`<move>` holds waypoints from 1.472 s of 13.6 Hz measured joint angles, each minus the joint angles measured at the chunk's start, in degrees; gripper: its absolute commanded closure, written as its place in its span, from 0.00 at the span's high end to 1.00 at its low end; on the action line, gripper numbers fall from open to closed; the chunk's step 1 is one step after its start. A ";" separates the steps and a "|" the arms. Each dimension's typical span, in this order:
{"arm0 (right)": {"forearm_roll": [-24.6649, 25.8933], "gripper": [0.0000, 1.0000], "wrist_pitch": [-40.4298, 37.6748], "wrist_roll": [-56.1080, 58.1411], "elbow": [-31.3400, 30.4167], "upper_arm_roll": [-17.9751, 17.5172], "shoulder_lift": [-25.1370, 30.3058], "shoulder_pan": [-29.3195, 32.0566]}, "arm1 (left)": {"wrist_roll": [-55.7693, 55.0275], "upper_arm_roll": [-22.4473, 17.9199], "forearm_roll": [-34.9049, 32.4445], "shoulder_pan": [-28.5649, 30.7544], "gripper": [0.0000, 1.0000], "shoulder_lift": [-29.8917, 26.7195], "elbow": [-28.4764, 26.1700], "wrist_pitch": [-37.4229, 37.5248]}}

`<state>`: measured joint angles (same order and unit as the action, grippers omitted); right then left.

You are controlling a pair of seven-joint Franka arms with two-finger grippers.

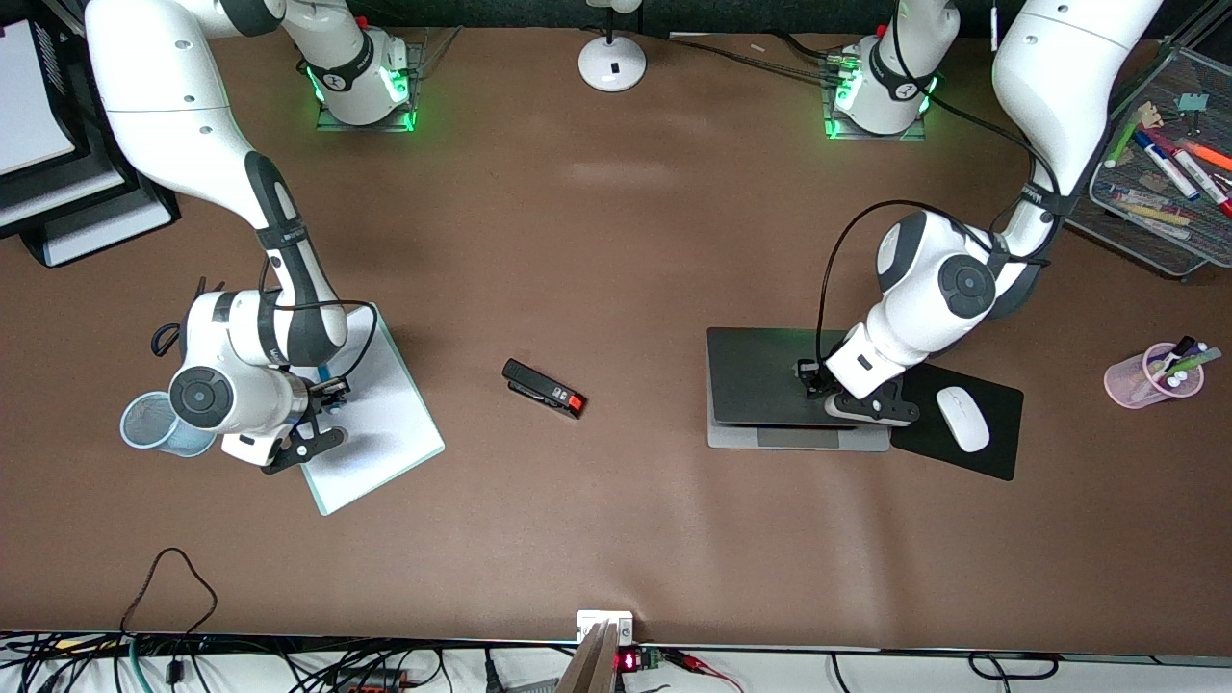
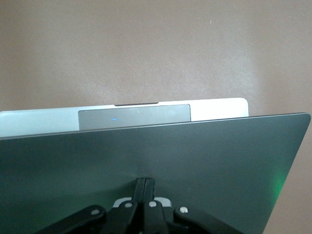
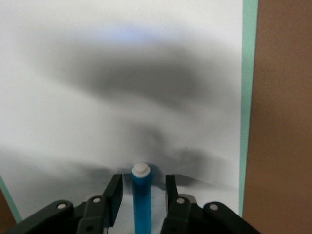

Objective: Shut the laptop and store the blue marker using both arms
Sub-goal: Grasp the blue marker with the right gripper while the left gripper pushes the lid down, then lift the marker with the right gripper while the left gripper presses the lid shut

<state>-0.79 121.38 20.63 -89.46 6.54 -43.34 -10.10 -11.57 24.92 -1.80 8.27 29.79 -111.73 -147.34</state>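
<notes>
The laptop (image 1: 760,380) lies toward the left arm's end of the table, its dark lid tilted low over the silver base. The left wrist view shows the lid (image 2: 204,165) and, past its edge, a strip of base with the trackpad (image 2: 134,117). My left gripper (image 1: 807,378) is shut, its tips (image 2: 145,181) against the lid. The blue marker (image 3: 141,200), with a pale end, lies on a white board (image 1: 385,423); in the front view only a blue bit (image 1: 326,372) shows. My right gripper (image 1: 332,395) is open, its fingers (image 3: 114,192) either side of the marker, apart from it.
A blue mesh cup (image 1: 154,423) stands beside the right gripper. A black and red stapler (image 1: 544,388) lies mid-table. A white mouse (image 1: 962,417) sits on a black mouse pad (image 1: 996,457) beside the laptop. A pink pen cup (image 1: 1136,380) and a mesh tray (image 1: 1136,226) stand at the left arm's end.
</notes>
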 measured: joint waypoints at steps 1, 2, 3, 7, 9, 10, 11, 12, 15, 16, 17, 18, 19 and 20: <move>-0.13 0.41 0.06 0.00 0.00 0.00 0.00 0.00 | 0.06 -0.08 0.00 0.01 0.00 0.50 0.03 -0.33; -0.16 0.38 0.08 0.00 0.00 0.00 0.00 0.00 | 0.12 -0.08 0.00 0.00 0.00 0.99 0.03 -0.84; -0.17 0.32 0.09 0.00 0.00 0.00 0.00 0.00 | 0.17 -0.09 0.00 0.00 0.00 1.50 0.04 -1.24; -0.19 0.13 0.22 0.00 0.00 0.00 -0.01 0.00 | 0.46 -0.25 -1.43 -0.02 0.00 3.16 0.08 -2.41; -0.21 0.09 0.22 0.00 -0.01 0.00 -0.02 0.00 | 0.46 -0.35 -2.44 -0.02 0.00 3.87 0.10 -3.57; -0.21 0.08 0.22 0.00 0.00 0.00 -0.02 0.00 | 0.46 -0.36 -2.58 -0.02 0.00 4.20 0.11 -3.79; -0.21 0.05 0.22 0.00 0.00 0.00 -0.02 0.00 | 0.46 -0.36 -2.61 -0.02 0.00 4.53 0.13 -3.95; -0.21 0.04 0.23 0.00 0.00 0.00 -0.02 0.00 | 0.46 -0.36 -2.62 -0.02 0.00 4.79 0.13 -3.98; -0.21 0.01 0.29 0.00 0.08 0.00 -0.02 0.00 | 0.46 -0.42 -2.62 -0.02 0.00 5.86 0.15 -5.23; -0.21 0.00 0.57 0.00 0.38 0.00 -0.01 -0.01 | 0.46 -0.46 -2.62 -0.03 0.00 6.32 0.15 -5.63; -0.21 0.00 0.80 0.00 1.01 0.00 0.03 -0.04 | 0.46 -0.47 -2.62 -0.03 0.00 6.69 0.15 -5.87; -0.21 0.00 0.91 0.00 1.98 -0.01 0.16 -0.09 | 0.46 -0.49 -2.62 -0.03 0.00 6.98 0.16 -6.07; -0.22 0.00 0.91 0.00 3.21 -0.01 0.47 -0.14 | 0.46 -0.51 -2.62 -0.03 0.00 7.24 0.17 -6.14; -0.22 0.00 0.89 0.00 4.30 -0.01 1.12 -0.17 | 0.46 -0.51 -2.62 -0.03 0.00 7.42 0.21 -6.37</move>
<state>-1.00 122.26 20.64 -85.17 6.54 -42.22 -10.27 -11.11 24.41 -4.42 8.24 37.21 -111.52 -153.71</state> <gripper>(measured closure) 0.833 0.991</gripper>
